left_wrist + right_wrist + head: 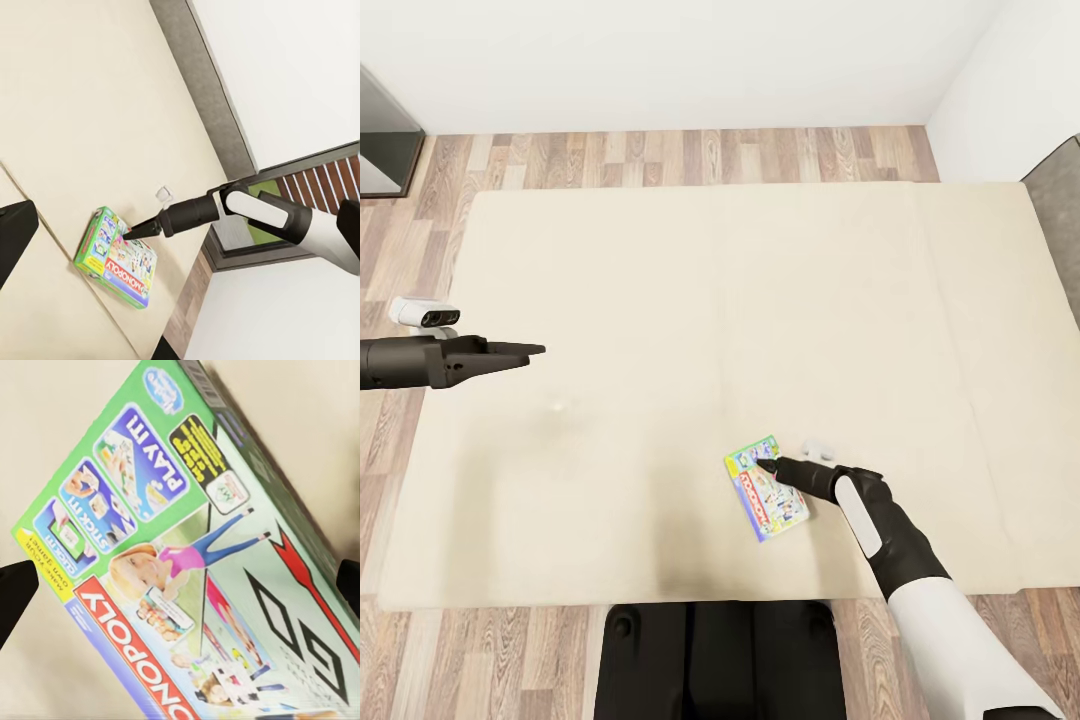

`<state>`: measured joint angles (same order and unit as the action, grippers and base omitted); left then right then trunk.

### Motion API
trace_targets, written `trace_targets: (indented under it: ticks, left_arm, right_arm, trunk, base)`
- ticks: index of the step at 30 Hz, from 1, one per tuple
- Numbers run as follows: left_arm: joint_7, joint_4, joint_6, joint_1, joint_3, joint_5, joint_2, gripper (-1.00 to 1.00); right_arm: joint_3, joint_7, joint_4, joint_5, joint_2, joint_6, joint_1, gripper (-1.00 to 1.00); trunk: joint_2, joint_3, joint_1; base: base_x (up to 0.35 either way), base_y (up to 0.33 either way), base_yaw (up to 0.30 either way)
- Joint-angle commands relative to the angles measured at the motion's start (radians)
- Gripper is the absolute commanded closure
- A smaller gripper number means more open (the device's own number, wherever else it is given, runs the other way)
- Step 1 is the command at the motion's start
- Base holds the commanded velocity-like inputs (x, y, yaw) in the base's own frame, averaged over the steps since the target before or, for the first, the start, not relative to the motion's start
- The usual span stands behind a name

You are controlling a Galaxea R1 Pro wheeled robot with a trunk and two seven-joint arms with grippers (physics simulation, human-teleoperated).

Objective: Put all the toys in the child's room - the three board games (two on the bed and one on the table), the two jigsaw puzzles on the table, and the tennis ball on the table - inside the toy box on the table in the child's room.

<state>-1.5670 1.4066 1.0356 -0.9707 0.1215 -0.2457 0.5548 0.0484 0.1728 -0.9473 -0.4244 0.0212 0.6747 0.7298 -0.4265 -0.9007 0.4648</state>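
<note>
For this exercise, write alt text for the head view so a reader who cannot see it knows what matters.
The right claw reaches down onto a Monopoly box lying flat near the front edge of a beige bed. The left claw hovers over the bed's left side, away from the box, with wood floor beyond.
</note>
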Motion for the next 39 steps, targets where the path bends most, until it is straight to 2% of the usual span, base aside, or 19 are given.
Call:
trace_targets:
  ticks: [1, 11, 19, 34, 39]
  left_arm:
    - [-0.004, 0.000, 0.011, 0.000, 0.000, 0.000, 0.001, -1.00]
    - [-0.004, 0.000, 0.011, -0.001, -0.001, 0.000, 0.000, -1.00]
    - [-0.004, 0.000, 0.011, 0.000, -0.002, 0.000, 0.000, -1.00]
    - [-0.004, 0.000, 0.011, 0.000, -0.001, 0.000, 0.000, -1.00]
    - [-0.004, 0.000, 0.011, 0.000, -0.001, 0.000, 0.000, -1.00]
  right_arm:
    - [-0.001, 0.003, -0.001, 0.002, 0.000, 0.006, 0.000, -1.00]
    - [-0.008, 0.002, 0.001, 0.001, 0.000, 0.050, 0.000, -1.00]
    - [-0.009, 0.010, 0.077, 0.006, 0.000, 0.046, 0.000, -1.00]
    - [0.002, 0.015, 0.086, 0.003, 0.002, 0.043, 0.000, -1.00]
    - [0.002, 0.060, 0.082, 0.005, 0.004, 0.042, 0.000, -1.00]
  trunk:
    - [-0.001, -0.001, 0.001]
    - [-0.001, -0.001, 0.001]
    - [-0.001, -0.001, 0.001]
    - [-0.001, -0.001, 0.001]
    - [-0.001, -0.001, 0.001]
  base:
    - [0.000, 0.000, 0.000]
    - [0.000, 0.000, 0.000]
    - [0.000, 0.000, 0.000]
    - [0.000, 0.000, 0.000]
    - [0.000, 0.000, 0.000]
